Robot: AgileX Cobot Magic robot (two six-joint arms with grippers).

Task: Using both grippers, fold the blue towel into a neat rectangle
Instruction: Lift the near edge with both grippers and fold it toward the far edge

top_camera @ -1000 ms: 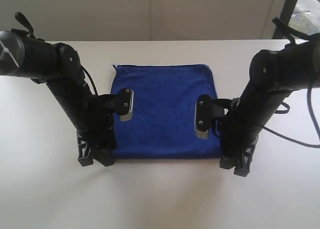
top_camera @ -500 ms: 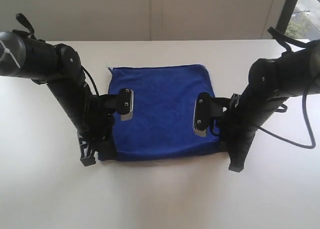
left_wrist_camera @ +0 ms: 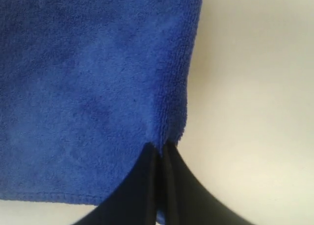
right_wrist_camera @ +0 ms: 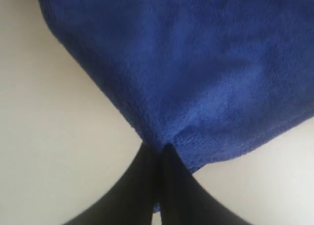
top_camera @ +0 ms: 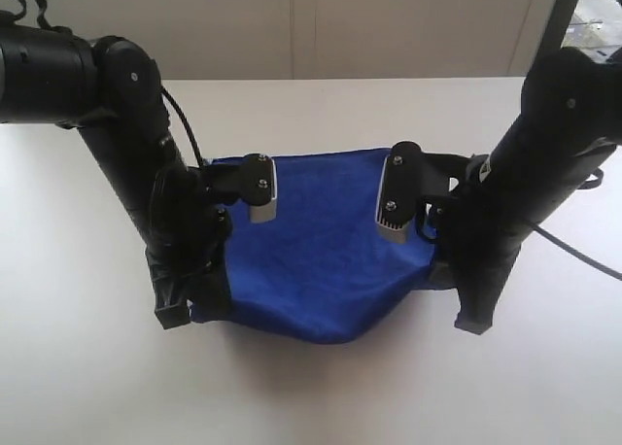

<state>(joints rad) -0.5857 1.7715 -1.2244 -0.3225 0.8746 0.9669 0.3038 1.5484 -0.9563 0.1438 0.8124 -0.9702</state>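
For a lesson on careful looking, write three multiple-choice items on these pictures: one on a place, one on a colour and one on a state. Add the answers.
1. Where do the left gripper and right gripper hold the towel?
A. the middle of its far edge
B. its two corners nearest the exterior camera
C. its centre

2. What colour is the towel?
A. red
B. green
C. blue

3. How is the towel's edge between the held corners?
A. lying flat
B. sagging between raised corners
C. rolled into a ball

Answers:
1 B: each wrist view shows a corner pinched in shut jaws.
2 C: the cloth is deep blue in every view.
3 B: in the exterior view the middle of that edge droops below the two held corners.
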